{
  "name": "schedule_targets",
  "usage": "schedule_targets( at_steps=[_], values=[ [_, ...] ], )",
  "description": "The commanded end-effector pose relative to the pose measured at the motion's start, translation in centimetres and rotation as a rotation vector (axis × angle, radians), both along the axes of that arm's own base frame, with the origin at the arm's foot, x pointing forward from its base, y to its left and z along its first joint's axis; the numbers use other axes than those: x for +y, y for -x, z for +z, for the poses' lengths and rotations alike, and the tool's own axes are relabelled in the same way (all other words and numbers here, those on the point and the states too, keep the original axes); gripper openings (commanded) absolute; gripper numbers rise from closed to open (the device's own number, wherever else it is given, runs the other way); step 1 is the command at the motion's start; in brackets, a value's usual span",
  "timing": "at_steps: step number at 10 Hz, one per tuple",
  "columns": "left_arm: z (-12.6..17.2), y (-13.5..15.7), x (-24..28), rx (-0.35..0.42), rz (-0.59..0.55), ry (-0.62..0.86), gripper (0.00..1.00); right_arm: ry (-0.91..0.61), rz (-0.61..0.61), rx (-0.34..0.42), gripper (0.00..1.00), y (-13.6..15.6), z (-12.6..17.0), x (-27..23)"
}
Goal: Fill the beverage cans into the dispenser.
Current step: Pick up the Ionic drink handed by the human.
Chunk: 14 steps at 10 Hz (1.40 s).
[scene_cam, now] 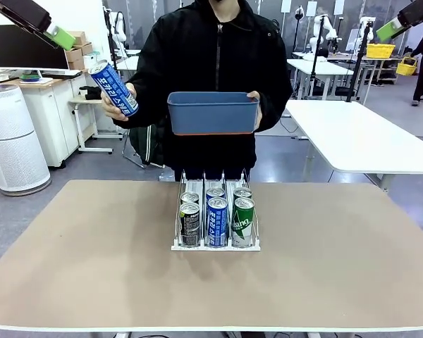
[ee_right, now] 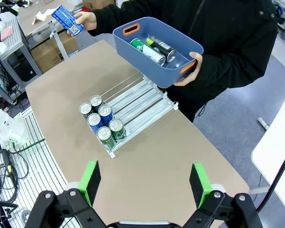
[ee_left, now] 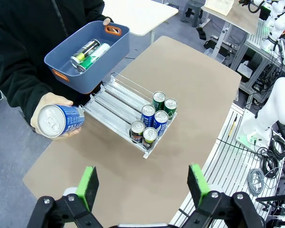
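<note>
Dispenser mid-table, loaded at the near end – bin held up behind it

The dispenser (ee_left: pixel 115 98) sits in the middle of the table (scene_cam: pixel 77 253), with its lanes running from the robot's side toward the person. In it stand six cans (scene_cam: pixel 217 222), two per lane, one behind the other, all bunched at the near end against the front lip. The far stretch of each lane is bare. The person stands behind the table's far edge, one hand (scene_cam: pixel 254 109) holding a bin (scene_cam: pixel 211 116) above and just behind the dispenser's far end, with a few loose cans (ee_right: pixel 154 50) lying in it. Their other hand (scene_cam: pixel 111 107) holds one more can (scene_cam: pixel 114 88) out to the robot's left of the bin.
</note>
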<state>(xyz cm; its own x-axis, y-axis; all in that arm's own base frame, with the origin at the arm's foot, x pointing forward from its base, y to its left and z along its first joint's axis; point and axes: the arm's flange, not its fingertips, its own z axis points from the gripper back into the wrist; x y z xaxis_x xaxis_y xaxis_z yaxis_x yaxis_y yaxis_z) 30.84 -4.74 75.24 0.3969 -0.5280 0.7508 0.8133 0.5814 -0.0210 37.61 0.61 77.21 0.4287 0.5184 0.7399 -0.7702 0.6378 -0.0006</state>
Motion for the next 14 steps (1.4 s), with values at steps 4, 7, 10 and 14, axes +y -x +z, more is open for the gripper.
schedule_targets(
  at_steps=[4,7,10,14],
  values=[
    [-0.1,0.1,0.0,0.002,-0.002,0.004,1.00,-0.001,0.001,0.002,1.00,0.0,-0.1,0.0],
    [-0.1,0.1,0.0,0.002,-0.002,0.004,1.00,-0.001,0.001,0.002,1.00,0.0,-0.1,0.0],
    [-0.1,0.1,0.0,0.002,-0.002,0.004,1.00,-0.001,0.001,0.002,1.00,0.0,-0.1,0.0],
    [1.9,-1.9,0.5,-0.051,0.107,-0.119,1.00,-0.001,0.001,0.002,1.00,0.0,-0.1,0.0]
  ],
)
